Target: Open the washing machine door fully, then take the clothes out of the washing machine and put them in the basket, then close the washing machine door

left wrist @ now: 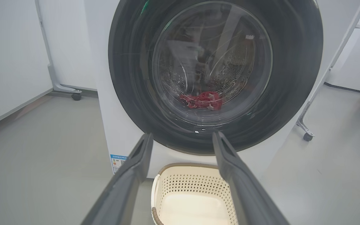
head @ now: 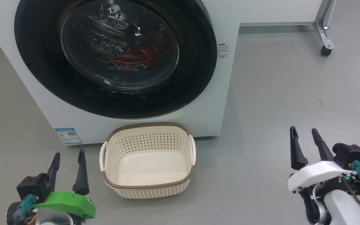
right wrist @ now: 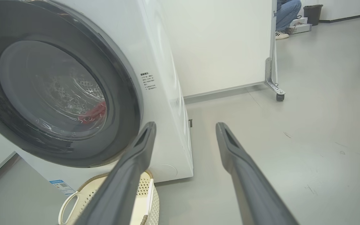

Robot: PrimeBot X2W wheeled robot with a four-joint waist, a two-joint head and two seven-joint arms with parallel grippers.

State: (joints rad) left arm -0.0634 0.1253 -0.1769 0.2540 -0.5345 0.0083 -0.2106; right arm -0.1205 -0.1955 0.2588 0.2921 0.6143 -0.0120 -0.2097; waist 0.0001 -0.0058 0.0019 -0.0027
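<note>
Head view looks down on the washing machine, which stands on the grey floor on the far side, a little left of centre. The washing machine door is shut flat against its white front. Through the bulging glass the clothes show as a red heap low in the dimpled steel drum. A blue sticker sits low on the left of the front.

The basket stands on the floor just in front of the machine, below the door. It is upright and nothing lies in it.

The left gripper is at the near left, just left of the basket. Its two dark fingers are spread wide apart, hold nothing and touch nothing. In the left wrist view they frame the far end of the basket, with the door straight ahead and the red fabric behind the glass.

The right gripper is at the near right, well apart from the basket and the machine. Its fingers are also spread wide, with nothing between them and nothing touched. In the right wrist view they point past the machine's right front corner; the left one crosses in front of the basket's rim and the right one lies over bare floor.

A white panel on a castor frame stands at the far right. In the right wrist view a person's legs in jeans show beyond it.
</note>
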